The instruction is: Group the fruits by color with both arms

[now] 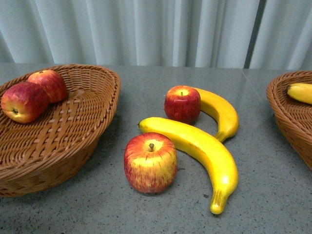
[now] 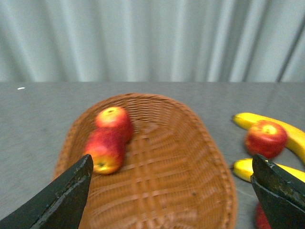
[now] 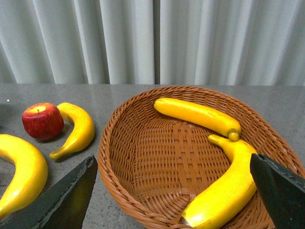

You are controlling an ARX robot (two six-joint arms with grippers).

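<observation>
Two red apples [image 1: 31, 95] lie in the left wicker basket [image 1: 83, 141]; they also show in the left wrist view [image 2: 109, 138]. On the table lie a near apple [image 1: 150, 163], a far apple [image 1: 182, 103], a long banana [image 1: 202, 153] and a curved banana [image 1: 222, 113]. The right basket [image 1: 292, 112] holds a banana [image 1: 300, 92]; the right wrist view shows two bananas [image 3: 198, 114] [image 3: 226, 188] in it. My left gripper [image 2: 171, 191] is open short of the left basket. My right gripper [image 3: 174, 188] is open short of the right basket [image 3: 143, 157]. Neither arm shows in the front view.
A grey speckled table [image 1: 146, 214] carries everything. Pale pleated curtains [image 1: 156, 29] hang behind it. The far apple [image 3: 43, 120] and both table bananas [image 3: 76, 129] [image 3: 21, 171] also show in the right wrist view, beside the right basket.
</observation>
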